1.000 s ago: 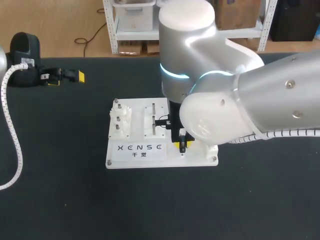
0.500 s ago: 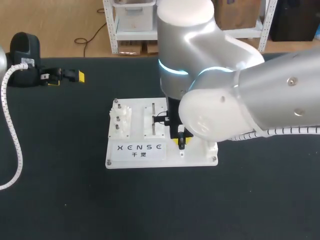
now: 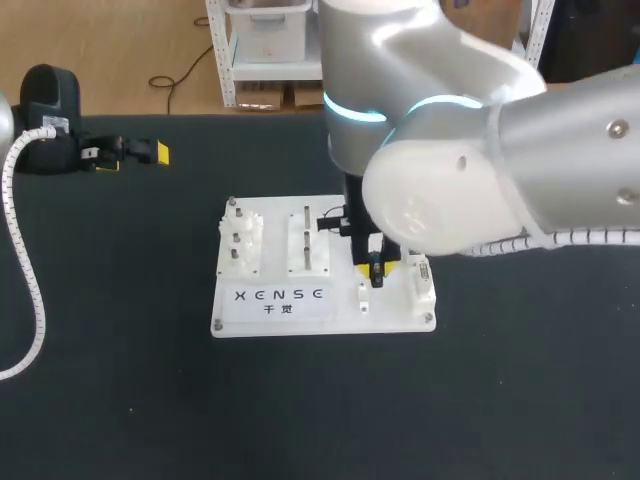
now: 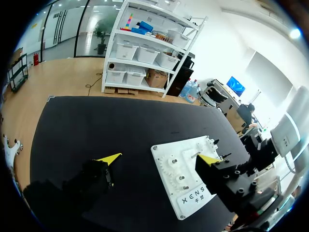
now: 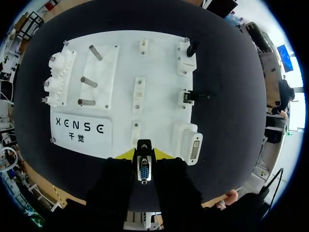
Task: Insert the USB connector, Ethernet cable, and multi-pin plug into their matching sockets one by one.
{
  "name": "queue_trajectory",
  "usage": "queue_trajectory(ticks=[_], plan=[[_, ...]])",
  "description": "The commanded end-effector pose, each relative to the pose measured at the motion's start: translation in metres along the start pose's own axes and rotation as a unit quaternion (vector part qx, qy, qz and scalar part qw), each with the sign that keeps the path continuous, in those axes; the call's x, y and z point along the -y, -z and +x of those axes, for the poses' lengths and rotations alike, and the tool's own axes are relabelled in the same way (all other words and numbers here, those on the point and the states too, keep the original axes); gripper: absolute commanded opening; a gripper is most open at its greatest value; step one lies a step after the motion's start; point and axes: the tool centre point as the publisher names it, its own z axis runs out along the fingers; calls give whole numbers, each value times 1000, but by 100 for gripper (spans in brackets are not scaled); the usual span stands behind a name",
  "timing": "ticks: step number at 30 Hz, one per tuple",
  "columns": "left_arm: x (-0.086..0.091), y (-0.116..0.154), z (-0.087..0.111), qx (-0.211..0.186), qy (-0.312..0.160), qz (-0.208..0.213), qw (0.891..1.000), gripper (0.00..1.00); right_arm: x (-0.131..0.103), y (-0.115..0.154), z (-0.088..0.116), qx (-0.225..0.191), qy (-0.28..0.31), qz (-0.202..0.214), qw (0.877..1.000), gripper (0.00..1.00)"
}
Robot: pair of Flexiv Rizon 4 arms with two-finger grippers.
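My right gripper (image 5: pixel 144 155) is shut on the multi-pin plug (image 5: pixel 143 172), a black plug whose blue pin face shows between the yellow tips. It hangs over the near right part of the white socket board (image 5: pixel 159 63), close beside the multi-pin socket (image 5: pixel 195 150). In the head view the same right gripper (image 3: pixel 375 268) and plug (image 3: pixel 376 272) stand over the board (image 3: pixel 320 325). A black Ethernet cable end (image 5: pixel 192 96) and a black USB connector (image 5: pixel 191 48) sit in their white sockets farther ahead. My left gripper (image 3: pixel 130 152) rests open and empty at the far left of the table, with the board (image 4: pixel 166 162) ahead of its fingers.
Metal pegs (image 5: pixel 89 77) and white gears (image 5: pixel 55 82) fill the board's left half, above a printed label (image 3: pixel 280 295). A corrugated white cable (image 3: pixel 25 270) of my left arm curves along the table's left side. My right arm's bulk (image 3: pixel 470 190) covers the board's right rear.
My right gripper, still holding the multi-pin plug, has risen a little over the board. The left arm has not moved.
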Motion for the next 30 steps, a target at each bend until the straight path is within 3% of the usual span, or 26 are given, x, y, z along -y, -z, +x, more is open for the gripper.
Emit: queue_trajectory(ticks=[1, 14, 30], plan=[[0, 0, 0, 0, 0, 0, 1000, 100, 21, 15, 6, 5, -9, -12, 1000, 0], [0, 0, 0, 0, 0, 0, 1000, 100, 61, 11, 6, 1, -36, -23, 999, 0], [0, 0, 0, 0, 0, 0, 1000, 100, 62, 6, 5, -1, -43, -21, 999, 0]])
